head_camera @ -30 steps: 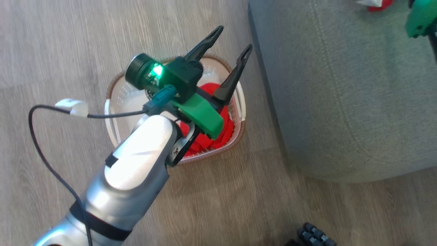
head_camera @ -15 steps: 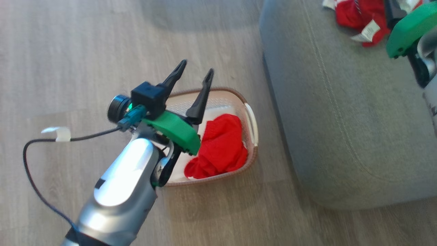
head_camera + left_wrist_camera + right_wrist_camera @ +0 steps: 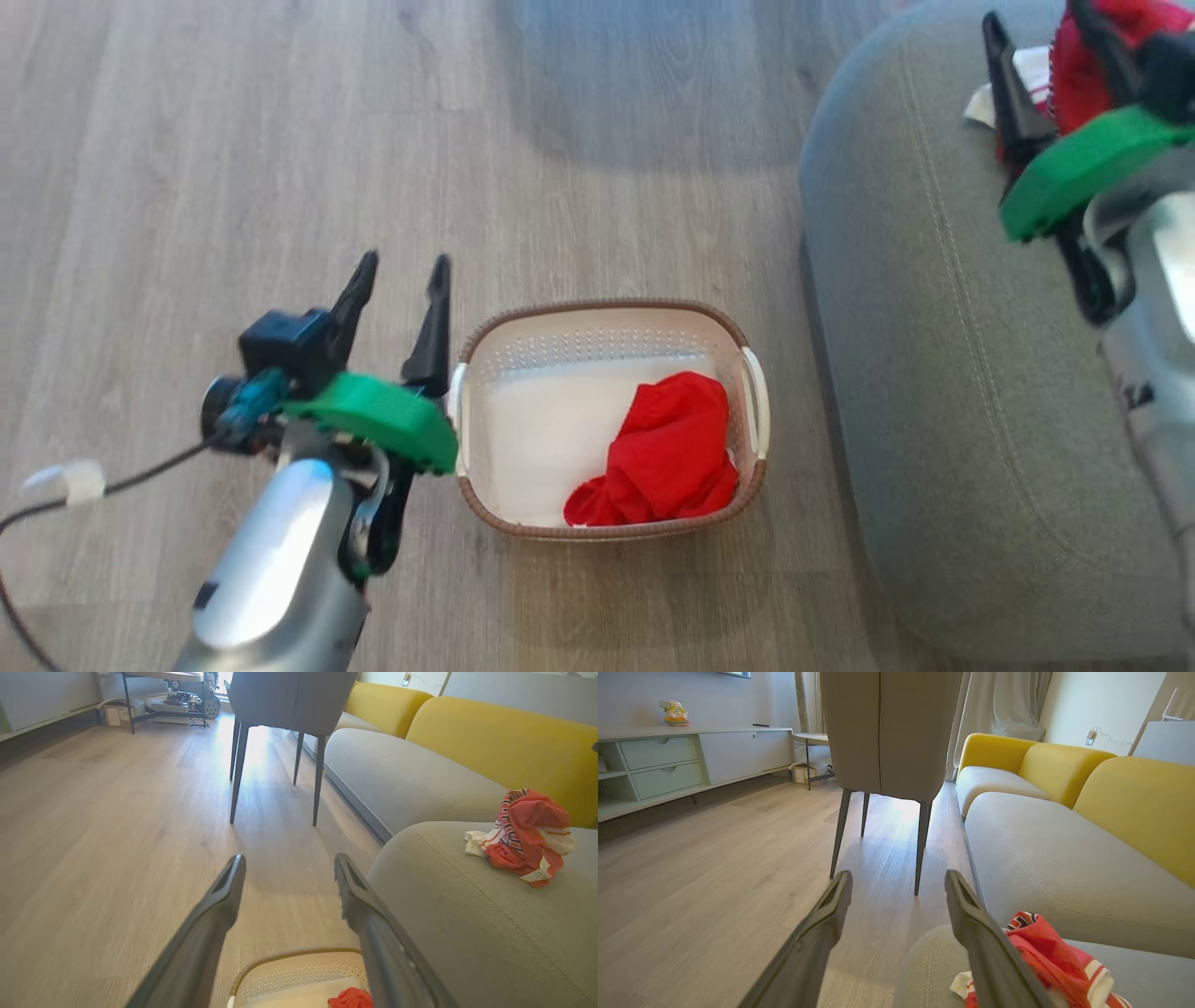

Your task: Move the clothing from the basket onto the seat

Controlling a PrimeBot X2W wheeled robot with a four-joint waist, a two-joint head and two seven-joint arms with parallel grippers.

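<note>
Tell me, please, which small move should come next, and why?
Probably swing the left tool to its right and down over the shorts. It is open and empty, over the floor beside the basket, where the shorts lie; the jersey is already on the seat.

The basket (image 3: pixel 602 304) stands on the floor (image 3: pixel 280 140), just left of the seat (image 3: pixel 934 373). The shorts (image 3: pixel 667 453) lie in its right part. The jersey (image 3: pixel 525 833) lies on the seat.
</note>
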